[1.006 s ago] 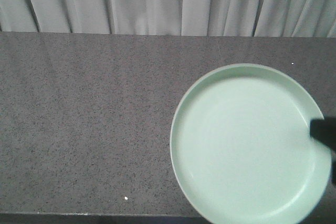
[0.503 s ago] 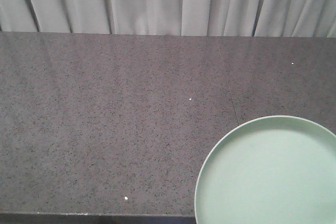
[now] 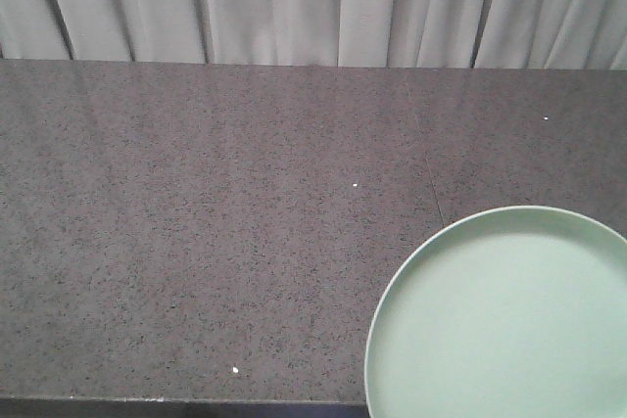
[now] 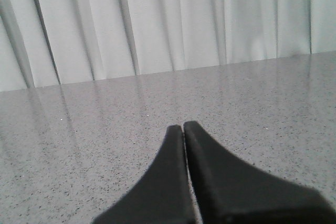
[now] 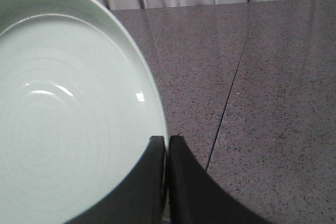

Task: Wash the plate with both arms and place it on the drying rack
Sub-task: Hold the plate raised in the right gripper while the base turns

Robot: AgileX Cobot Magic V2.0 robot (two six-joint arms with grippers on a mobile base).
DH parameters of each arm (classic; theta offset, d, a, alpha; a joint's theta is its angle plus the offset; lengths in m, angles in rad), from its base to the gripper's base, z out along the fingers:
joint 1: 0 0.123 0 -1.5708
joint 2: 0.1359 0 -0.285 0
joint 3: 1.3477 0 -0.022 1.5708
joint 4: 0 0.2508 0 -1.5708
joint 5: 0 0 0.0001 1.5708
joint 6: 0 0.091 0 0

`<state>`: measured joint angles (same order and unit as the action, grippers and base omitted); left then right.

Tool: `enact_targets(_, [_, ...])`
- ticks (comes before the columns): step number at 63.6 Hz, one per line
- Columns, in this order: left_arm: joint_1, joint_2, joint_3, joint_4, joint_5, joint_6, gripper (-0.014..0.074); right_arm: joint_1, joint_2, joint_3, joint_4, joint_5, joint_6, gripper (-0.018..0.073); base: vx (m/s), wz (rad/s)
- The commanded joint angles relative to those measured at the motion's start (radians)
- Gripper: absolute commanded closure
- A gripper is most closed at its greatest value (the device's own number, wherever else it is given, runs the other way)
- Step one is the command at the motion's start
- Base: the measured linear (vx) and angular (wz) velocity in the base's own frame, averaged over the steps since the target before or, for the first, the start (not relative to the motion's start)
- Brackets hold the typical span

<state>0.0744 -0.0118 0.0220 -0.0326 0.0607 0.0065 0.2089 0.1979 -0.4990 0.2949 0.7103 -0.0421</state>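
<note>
Plate (image 5: pixel 63 103) rim pinched in right end effector (image 5: pixel 167 140) — left end effector (image 4: pixel 182 127) closed, empty.

A dark speckled stone countertop (image 3: pixel 196 242) was seen, crossed by a thin seam (image 3: pixel 431 173) and backed by pale grey pleated curtains (image 3: pixel 294 7). Everything was lit pretty evenly.

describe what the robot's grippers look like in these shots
Only the fingers show. The left gripper has two matte black fingers, broad at the base and curving in to narrow, rounded tips. The right gripper has the same plain black, tapering pair. No markings, cables or arm housings are in view.
</note>
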Motion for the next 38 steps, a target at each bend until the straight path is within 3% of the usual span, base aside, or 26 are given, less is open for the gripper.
enact_targets(1, [-0.001, -0.004, -0.021, -0.003, -0.074, -0.007, 0.0603, -0.003, 0.013, -0.026, 0.005, -0.086, 0.0, 0.0564, 0.0, 0.0])
enact_targets(38, [-0.001, -0.004, -0.021, -0.003, -0.07, -0.007, 0.0603, -0.003, 0.013, -0.026, 0.006, -0.085, 0.0, 0.0564, 0.0, 0.0])
